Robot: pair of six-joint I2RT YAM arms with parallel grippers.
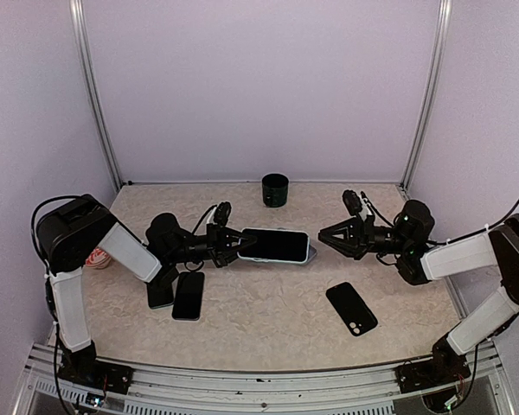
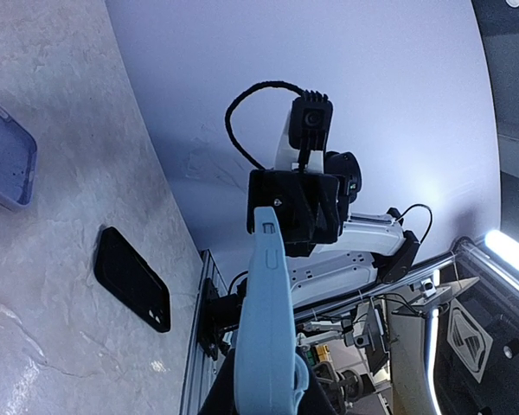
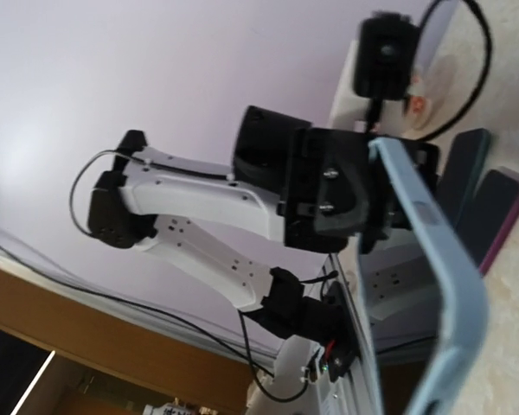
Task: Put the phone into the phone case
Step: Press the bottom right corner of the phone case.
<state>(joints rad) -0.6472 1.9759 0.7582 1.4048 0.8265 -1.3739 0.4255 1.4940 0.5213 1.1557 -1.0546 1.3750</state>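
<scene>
Tabletop (image 1: 259, 341), pale and marbled, carries a small red-and-white object (image 1: 98, 258) at its left edge, half hidden behind the left arm. Right of that, near the arm's elbow, a dark phone-sized slab (image 1: 189, 296) lies flat just beside a second slab (image 1: 160, 296) that is partly under the arm; whether these are phones or cases cannot be told. The left pincer (image 1: 242, 245) is clamped on the left end of a light-blue phone case (image 2: 265, 328), holding it level and clear of the tabletop in mid-scene. The phone (image 1: 275, 245) shows as a dark screen framed by the case's rim. Beyond it, at the far edge, stands a black cup (image 1: 275, 189). The right pincer (image 1: 323, 235) points left, its tips just beside the case's right end; it is slightly open. Near and right of the case, a black phone (image 1: 352, 309) lies back-up, well apart from both pincers.
</scene>
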